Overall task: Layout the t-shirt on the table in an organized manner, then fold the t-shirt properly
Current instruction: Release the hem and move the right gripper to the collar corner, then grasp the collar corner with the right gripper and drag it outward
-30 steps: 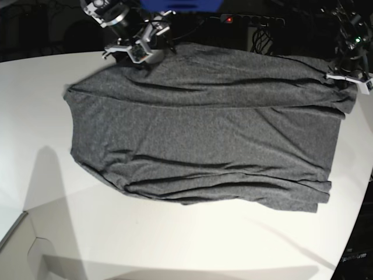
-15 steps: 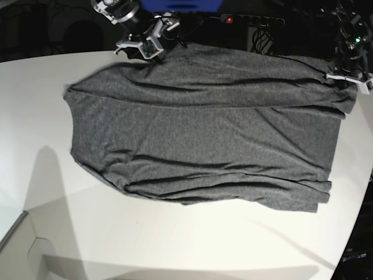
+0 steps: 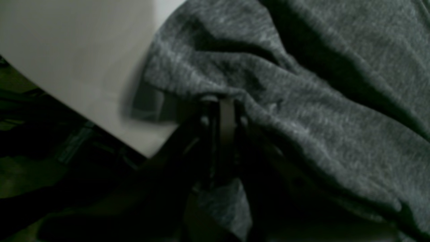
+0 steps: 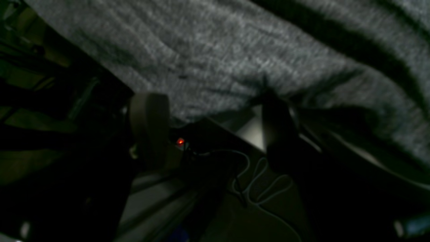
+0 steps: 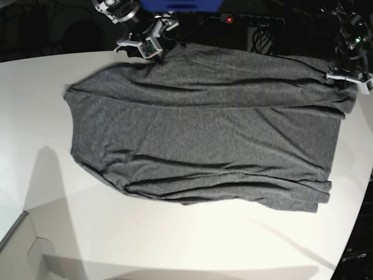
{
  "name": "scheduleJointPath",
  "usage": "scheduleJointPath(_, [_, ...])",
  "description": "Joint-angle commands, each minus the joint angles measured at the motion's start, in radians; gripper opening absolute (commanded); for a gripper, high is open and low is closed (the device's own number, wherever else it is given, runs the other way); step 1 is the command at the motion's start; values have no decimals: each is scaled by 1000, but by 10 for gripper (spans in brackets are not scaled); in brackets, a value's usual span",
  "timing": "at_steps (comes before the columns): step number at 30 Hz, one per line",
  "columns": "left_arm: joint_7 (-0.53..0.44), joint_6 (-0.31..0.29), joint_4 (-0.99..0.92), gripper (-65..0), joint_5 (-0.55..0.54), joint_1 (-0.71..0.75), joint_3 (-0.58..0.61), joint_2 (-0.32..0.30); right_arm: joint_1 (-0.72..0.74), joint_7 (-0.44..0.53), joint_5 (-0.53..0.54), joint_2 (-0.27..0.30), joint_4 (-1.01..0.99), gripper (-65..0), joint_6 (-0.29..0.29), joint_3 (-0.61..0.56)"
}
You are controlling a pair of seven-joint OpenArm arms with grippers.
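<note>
The dark grey t-shirt (image 5: pixel 204 128) lies spread out on the white table (image 5: pixel 175 239), with long creases running across it. My left gripper (image 5: pixel 348 77) is at the shirt's far right corner. In the left wrist view it (image 3: pixel 220 104) is shut on a fold of the shirt's edge (image 3: pixel 268 84) right at the table's rim. My right gripper (image 5: pixel 143 46) is open at the shirt's far left edge. In the right wrist view its fingers (image 4: pixel 149 117) stand wide apart and hold nothing, just short of the shirt's hem (image 4: pixel 235 67).
A power strip with a red light (image 5: pixel 250 20) and loose cables lie in the dark behind the table's far edge. A pale box flap (image 5: pixel 23 245) sits at the near left corner. The table's curved edge runs down the right side.
My right gripper has drawn back from the shirt's far edge, up and slightly right. The shirt and the left gripper have not moved.
</note>
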Motion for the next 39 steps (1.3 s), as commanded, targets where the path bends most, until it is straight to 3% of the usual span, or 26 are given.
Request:
scheduleJointPath(1, [23,1,8,-650,10,5,0,-9,-7,1,-5,0,-1,-214,25,-6])
scheduleJointPath(7, [23,1,8,-650,10,4,0,-9,1,2,-5,-3,-18,-240,25,-6])
scheduleJointPath(18, [29,1,42,-650,10,5,0,-9,33,1,-5,-3,-46,-650,25,-20])
scheduleJointPath(30, [34,1,255,-650,10,13,-1,-7,4,1,-4,5,195,-650,25,-13])
scheduleJointPath(39, [34,1,270,-650,13,-30,-1,-9,48,-1,-4,24,217,-650,25,-13])
